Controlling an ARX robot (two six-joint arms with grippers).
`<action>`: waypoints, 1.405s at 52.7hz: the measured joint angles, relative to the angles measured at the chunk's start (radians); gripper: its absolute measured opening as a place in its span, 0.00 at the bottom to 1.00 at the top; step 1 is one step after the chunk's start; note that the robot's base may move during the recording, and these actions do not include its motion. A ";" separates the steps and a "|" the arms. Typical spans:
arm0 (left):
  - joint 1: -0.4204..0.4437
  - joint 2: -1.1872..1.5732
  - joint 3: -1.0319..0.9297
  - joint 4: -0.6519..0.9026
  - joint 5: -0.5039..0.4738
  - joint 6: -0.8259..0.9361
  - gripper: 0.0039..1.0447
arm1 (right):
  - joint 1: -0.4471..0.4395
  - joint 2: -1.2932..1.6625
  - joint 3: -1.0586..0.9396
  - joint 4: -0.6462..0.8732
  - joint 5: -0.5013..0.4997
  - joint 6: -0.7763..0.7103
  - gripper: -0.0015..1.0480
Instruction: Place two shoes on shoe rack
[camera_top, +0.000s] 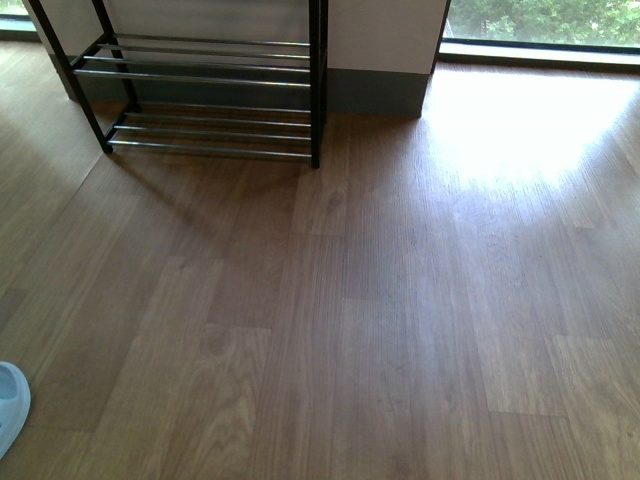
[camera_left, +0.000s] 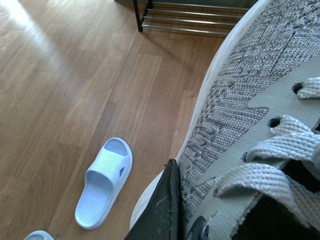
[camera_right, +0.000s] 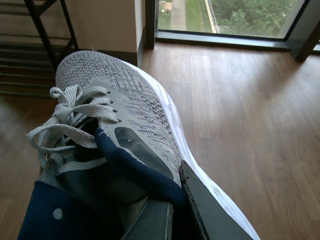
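In the left wrist view one grey knit shoe fills the right side, held above the wooden floor. My left gripper is shut on its side wall, one black finger pressed against the outside. My right gripper is shut on the other shoe, pinching its navy-lined collar between two dark fingers. The shoe rack stands against the wall at the far left, its chrome tiers bare. It also shows beyond each shoe's toe, as the rack and as the rack. The front view shows neither arm nor shoe.
A white slipper lies on the floor below my left gripper, with the tip of another slipper near it. The front view catches one slipper at its lower left edge. A floor-level window lies right of the rack's wall.
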 joint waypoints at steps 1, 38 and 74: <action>0.000 0.000 0.000 0.000 0.000 0.000 0.01 | 0.000 0.000 0.000 0.000 0.002 0.000 0.01; 0.000 0.000 0.000 0.000 0.000 0.000 0.01 | 0.000 0.000 0.000 0.000 -0.003 0.000 0.01; 0.000 0.000 0.000 0.000 0.003 0.000 0.01 | -0.001 0.001 0.000 0.000 -0.003 0.000 0.01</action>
